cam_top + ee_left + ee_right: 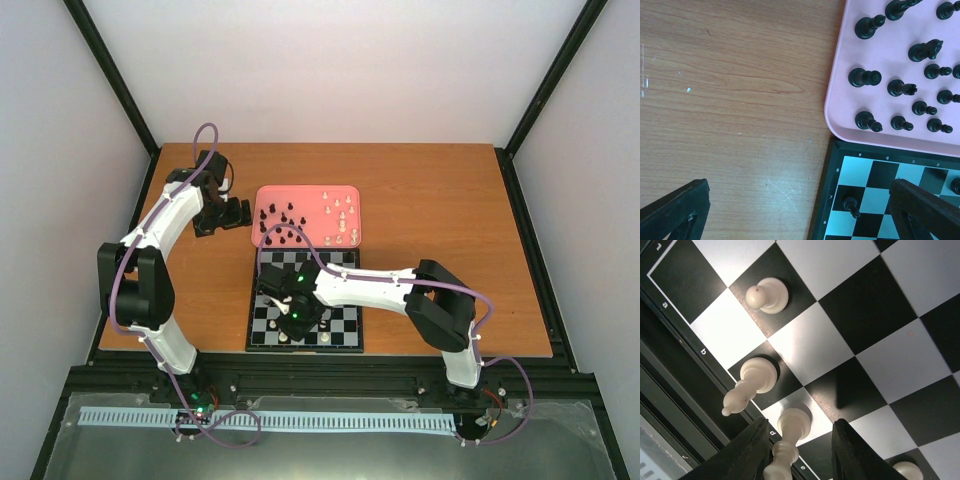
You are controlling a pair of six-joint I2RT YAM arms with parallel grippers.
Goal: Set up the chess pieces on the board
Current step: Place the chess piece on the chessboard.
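Right claw (800,422) hangs low over the board (345,322), near the middle of its near edge. Its jaws are parted around a white piece (790,427) rather than pinching it. A clear gap shows on one side, while the other finger (747,455) sits just beside the piece's head. I cannot tell whether that finger touches it.

The white piece stands upright on a pale square in the row along the board's near edge. Its long axis runs straight up from the square, base down and head toward the claw. The slant in the wrist view is only the camera's angle.

The main risk, as I judge it, is that near finger. If the claw lifts off at a tilt, or swings sideways before it is clear, it could clip the head and topple this tall, narrow-footed piece. A tall white neighbour (752,382) stands one square over in the same row and could go down with it. A pawn (767,295) stands one row further in, less exposed.

Left claw (799,185) is spread wide and empty over the tabletop (450,250), just off the board's far-left corner. It is beside the pink tray (345,195), which holds the remaining chess pieces (865,77).
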